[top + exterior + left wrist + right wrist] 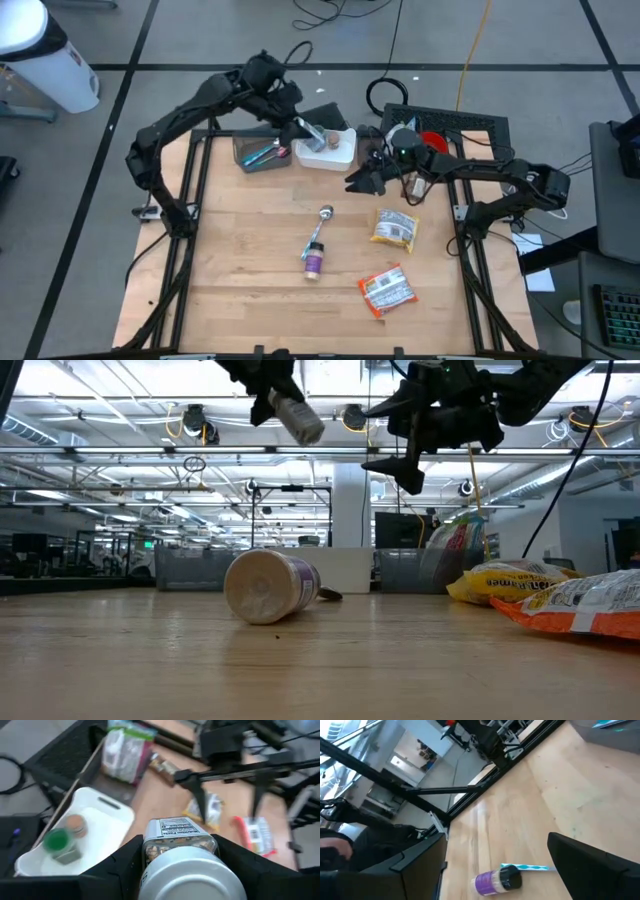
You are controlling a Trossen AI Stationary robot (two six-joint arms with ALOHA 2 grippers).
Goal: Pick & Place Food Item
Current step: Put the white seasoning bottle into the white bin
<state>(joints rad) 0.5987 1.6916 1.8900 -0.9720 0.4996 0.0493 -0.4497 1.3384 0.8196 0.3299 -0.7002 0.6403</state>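
Left tool (304,128) is clamped on a spice jar (310,132) above the white bin (340,152); right tool (362,178) hangs with fingers apart. We note two small items in the bin, contents indistinct.

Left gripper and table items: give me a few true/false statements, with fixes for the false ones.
1. The left gripper holds a jar. True.
2. The jar is held above the white bin. True.
3. The right gripper is shut on a snack bag. False: its jaws are open and empty, in the air.
4. The purple-labelled cup stands upright on the table. False: it lies on its side.
5. Two snack packets, the yellow packet and the orange packet, lie on the table. True.
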